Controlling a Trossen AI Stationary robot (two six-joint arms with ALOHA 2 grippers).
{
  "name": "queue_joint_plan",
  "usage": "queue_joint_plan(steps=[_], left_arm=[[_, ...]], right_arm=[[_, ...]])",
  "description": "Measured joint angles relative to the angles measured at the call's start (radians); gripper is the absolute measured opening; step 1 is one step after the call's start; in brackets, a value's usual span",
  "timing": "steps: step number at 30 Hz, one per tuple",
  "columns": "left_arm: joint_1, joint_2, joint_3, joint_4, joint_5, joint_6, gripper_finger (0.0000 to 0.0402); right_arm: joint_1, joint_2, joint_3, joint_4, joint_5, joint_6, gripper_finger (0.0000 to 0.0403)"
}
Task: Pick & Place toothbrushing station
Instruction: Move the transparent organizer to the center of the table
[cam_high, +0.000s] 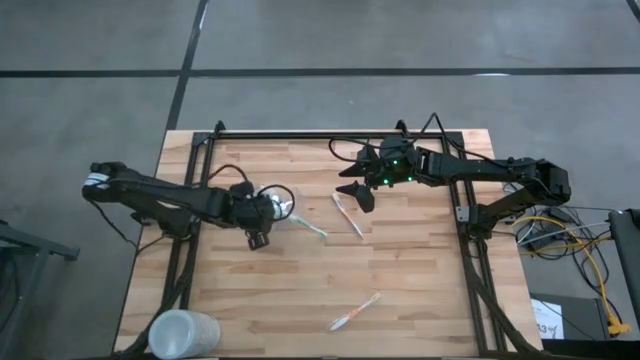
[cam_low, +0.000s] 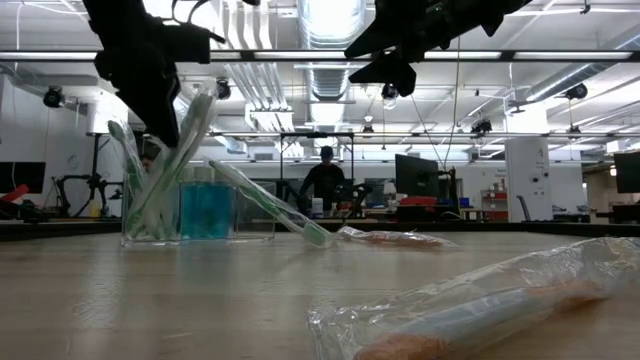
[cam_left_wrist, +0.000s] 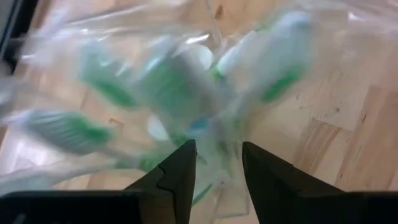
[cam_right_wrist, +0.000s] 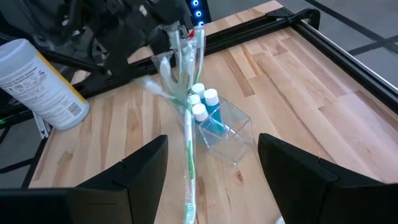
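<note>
The clear toothbrush holder (cam_right_wrist: 219, 127) stands on the worktop (cam_high: 420, 290) left of centre. The left gripper (cam_right_wrist: 177, 37) is above it, fingers narrowly parted around wrapped green toothbrushes (cam_low: 170, 160). The right gripper (cam_high: 358, 190) hovers with fingers spread wide, holding nothing.

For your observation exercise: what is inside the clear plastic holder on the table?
Inside the clear holder stand small blue tubes with white caps and wrapped green toothbrushes. The left gripper above covers the brushes' tops, so their count stays unclear.

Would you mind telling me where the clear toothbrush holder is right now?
In the high view, the clear holder stands left of the table's centre, directly at the left gripper, with a green toothbrush lying just to its right.
</note>
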Motion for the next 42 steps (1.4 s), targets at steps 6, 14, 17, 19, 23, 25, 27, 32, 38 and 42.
queue_joint_plan(steps=[6,14,17,19,23,25,27,32,38,42], left_arm=[[0.000,-0.104,0.000,-0.005,-0.003,-0.005,0.0136],[0.000,-0.187,0.000,-0.005,-0.003,-0.009,0.0136],[0.000,-0.191,0.000,-0.005,-0.002,-0.030,0.0136],[0.000,-0.191,0.000,-0.005,-0.002,-0.049,0.0136],[0.000,-0.191,0.000,-0.017,-0.002,-0.047,0.0136],[0.000,-0.191,0.000,-0.029,-0.002,-0.031,0.0136],[0.000,-0.191,0.010,-0.029,-0.002,-0.020,0.0136],[-0.001,-0.193,0.079,-0.085,-0.056,-0.019,0.0136],[0.000,-0.193,0.171,-0.396,-0.030,-0.104,0.0136],[-0.001,-0.193,0.180,-0.423,0.119,-0.150,0.0136]], right_arm=[[0.000,0.000,0.000,0.000,0.000,-0.002,0.0244],[0.000,0.000,0.000,0.000,0.000,-0.003,0.0244],[0.000,0.000,0.000,0.000,0.000,-0.003,0.0244],[0.000,0.000,0.000,0.000,0.000,-0.002,0.0244],[0.000,0.000,0.000,0.000,0.000,-0.003,0.0244],[0.000,0.000,0.000,-0.001,0.000,-0.003,0.0244],[0.000,0.000,0.000,-0.002,0.000,-0.003,0.0244],[0.000,0.000,0.000,-0.002,0.000,-0.003,0.0244],[0.000,0.000,0.000,-0.008,0.000,-0.002,0.0244],[0.000,0.000,0.000,-0.007,0.000,-0.003,0.0244]])
